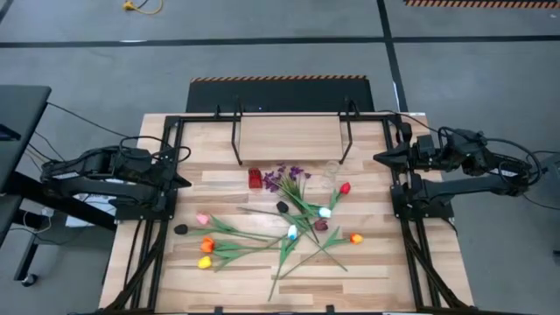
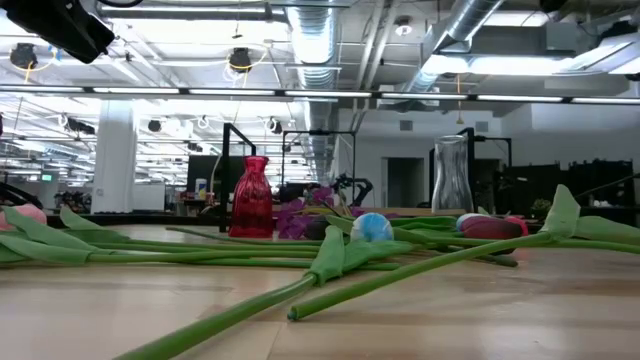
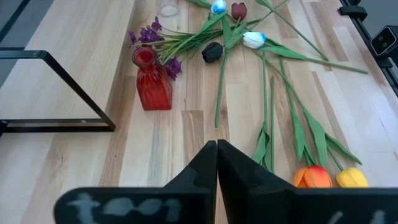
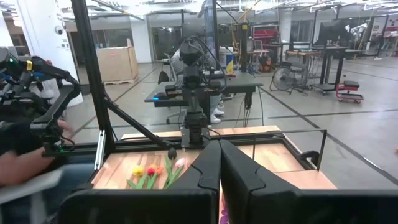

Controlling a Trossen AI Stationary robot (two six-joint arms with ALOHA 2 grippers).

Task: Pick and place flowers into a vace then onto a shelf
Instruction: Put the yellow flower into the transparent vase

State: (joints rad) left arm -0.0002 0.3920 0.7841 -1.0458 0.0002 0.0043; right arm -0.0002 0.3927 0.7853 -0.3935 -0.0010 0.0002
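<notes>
Judging from the scene, nothing is done yet: the flowers [image 1: 293, 219] lie scattered on the worktop [image 1: 219, 271], the red vase [image 1: 255, 178] and clear vase [image 1: 330, 174] stand empty near the bare shelf [image 1: 289, 136], and the left claw [image 1: 184, 180] and right claw [image 1: 379, 157] wait at the sides, both pressed together.

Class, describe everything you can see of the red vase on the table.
The red vase is small and looks like translucent ribbed glass, with a squarish body, a narrower neck and a round open mouth. It stands upright and empty on the light wooden table, in front of the shelf. The purple sprig lies right beside it, blossoms close to its neck; neither gripper is near it.
</notes>
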